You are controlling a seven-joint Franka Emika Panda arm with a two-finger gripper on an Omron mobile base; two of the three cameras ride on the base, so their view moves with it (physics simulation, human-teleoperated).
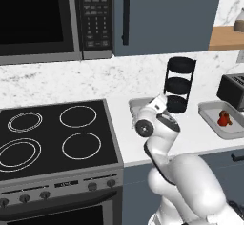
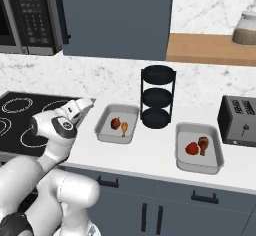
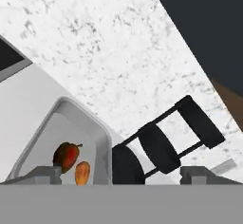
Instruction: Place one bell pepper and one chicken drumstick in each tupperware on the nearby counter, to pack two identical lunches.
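Light-grey trays are sitting on the white counter (image 2: 150, 152), each already holding a pepper and a drumstick: left tray (image 2: 116, 124), right tray (image 2: 198, 148). Both look light and rigid, best gripped by a rim. The gripper (image 3: 121, 173) is hanging wide open, empty.

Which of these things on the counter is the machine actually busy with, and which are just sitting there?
In the job: left tupperware, right tupperware, two bell peppers, two chicken drumsticks, counter.

Just there: black rack, toaster, stove, microwave.
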